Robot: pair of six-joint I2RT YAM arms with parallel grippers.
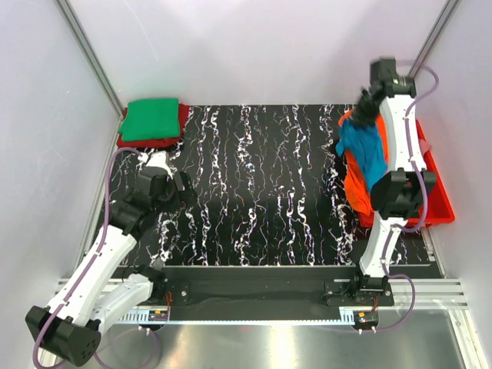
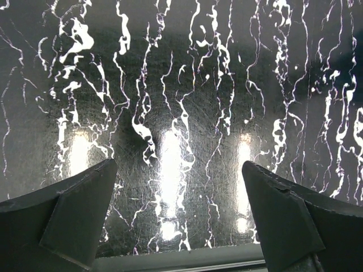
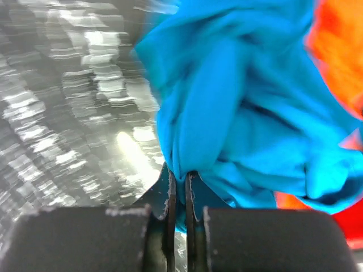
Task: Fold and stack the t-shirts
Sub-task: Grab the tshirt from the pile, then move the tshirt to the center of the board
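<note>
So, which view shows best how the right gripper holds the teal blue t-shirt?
The right wrist view: close up, the right gripper is shut on a fold of the teal blue t-shirt. The top external view shows it small, the grip unclear. The left wrist view shows only the table.

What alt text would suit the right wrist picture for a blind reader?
The right end effector is pinched shut on a fold of a crumpled teal blue cloth t-shirt, with orange cloth behind it and the glossy table at left.
</note>
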